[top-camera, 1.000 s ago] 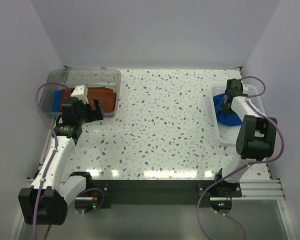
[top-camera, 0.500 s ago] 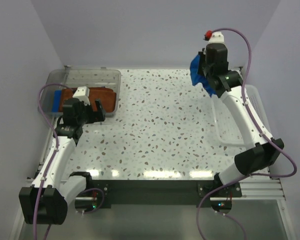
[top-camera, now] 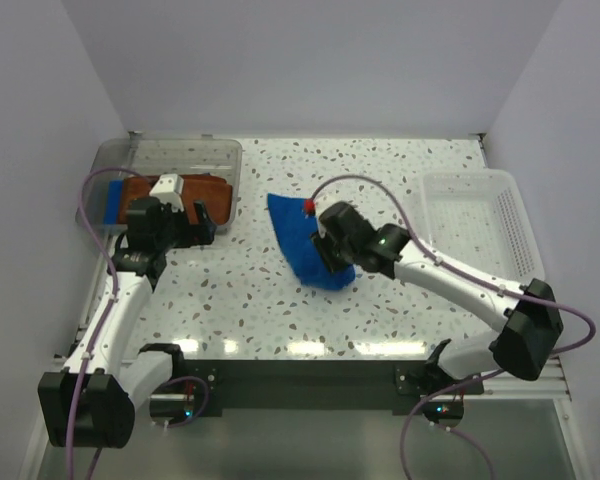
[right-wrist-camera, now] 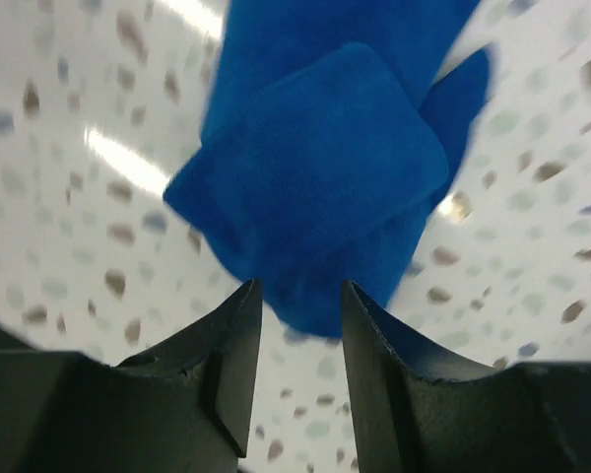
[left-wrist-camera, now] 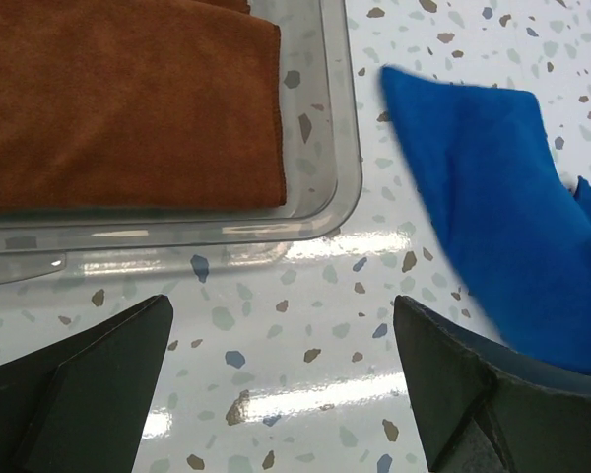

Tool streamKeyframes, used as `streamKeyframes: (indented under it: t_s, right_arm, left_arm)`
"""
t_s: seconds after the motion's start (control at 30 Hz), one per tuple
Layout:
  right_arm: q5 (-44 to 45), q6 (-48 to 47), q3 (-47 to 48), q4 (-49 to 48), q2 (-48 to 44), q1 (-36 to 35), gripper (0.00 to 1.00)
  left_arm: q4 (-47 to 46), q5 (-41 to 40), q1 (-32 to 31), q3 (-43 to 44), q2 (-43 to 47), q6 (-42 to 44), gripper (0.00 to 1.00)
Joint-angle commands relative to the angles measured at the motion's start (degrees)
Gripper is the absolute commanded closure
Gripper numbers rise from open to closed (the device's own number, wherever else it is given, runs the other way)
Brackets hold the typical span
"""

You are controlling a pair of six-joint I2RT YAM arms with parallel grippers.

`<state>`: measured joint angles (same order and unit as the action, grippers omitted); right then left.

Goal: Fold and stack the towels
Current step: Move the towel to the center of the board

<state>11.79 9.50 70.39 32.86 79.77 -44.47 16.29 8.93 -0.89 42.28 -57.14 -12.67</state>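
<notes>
The blue towel (top-camera: 295,232) is soft, matt terry cloth with a fine nap, like the rust-brown towel (left-wrist-camera: 128,99). The tray (left-wrist-camera: 341,148) is clear, smooth plastic. The speckled counter (top-camera: 380,325) is glossy. The right pincer (right-wrist-camera: 298,291) looks matt black.

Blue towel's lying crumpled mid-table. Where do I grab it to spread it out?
Probably the far-left corner of the blue towel: it lies flat and pointed, clear of the bunched near-right end. Come in from the left, jaws low over the table.
</notes>
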Motion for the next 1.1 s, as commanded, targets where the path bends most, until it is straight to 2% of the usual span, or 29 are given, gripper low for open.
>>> streamKeyframes:
  t_s: [0.0,0.03,0.07,0.13,0.17,0.23,0.37,0.53,0.57,0.77,0.93,1.07]
  right_arm:
    - [-4.2,5.3,-5.4,8.4,-4.3,-10.2,0.57]
    - [-3.9,5.7,-6.0,9.8,-4.8,-11.2,0.53]
    - [-3.6,6.6,-6.1,10.8,-6.4,-11.9,0.45]
    - [-1.8,6.2,-6.2,11.9,-8.0,-11.9,0.41]
    - [3.1,4.7,-6.2,11.4,-9.0,-11.6,0.38]
    - [4.7,1.7,-5.2,9.8,-8.1,-9.7,0.38]
    - [-0.4,-0.2,-2.6,4.2,-0.6,-1.4,0.40]
    - [-2.6,1.2,-0.4,0.7,8.9,4.7,0.43]
    - [-2.6,1.6,-0.6,-0.7,9.9,5.4,0.43]
    - [-1.9,4.2,-4.9,-6.0,14.2,7.6,0.46]
    - [-7.4,6.8,-7.0,-7.5,10.4,7.1,0.48]
    - [-7.7,8.9,-8.0,-6.3,10.1,4.0,0.46]
  left_arm:
    - [-2.1,4.2,-1.0,0.8,0.2,0.1,0.00]
    - [-1.4,4.9,-1.2,1.0,0.3,-0.3,0.00]
    - [-1.1,6.1,-1.5,1.4,0.5,-0.4,0.00]
    - [0.2,6.6,-3.3,2.0,-0.1,-1.4,0.00]
    - [0.6,7.2,-4.1,2.2,-0.3,-1.9,0.00]
    - [0.5,7.2,-7.3,2.3,-1.8,-3.9,0.00]
    - [-1.3,3.6,-14.6,2.1,-6.2,-7.2,0.01]
    - [-2.2,-3.5,-21.7,5.1,-14.6,-10.4,0.07]
    - [-2.3,-4.3,-23.8,5.5,-16.0,-11.3,0.12]
    - [-4.4,-11.1,-29.3,9.2,-27.2,-13.0,0.22]
    - [-4.2,-14.7,-31.9,13.2,-34.5,-13.2,0.23]
    - [-3.8,-15.9,-32.3,14.7,-39.7,-13.7,0.32]
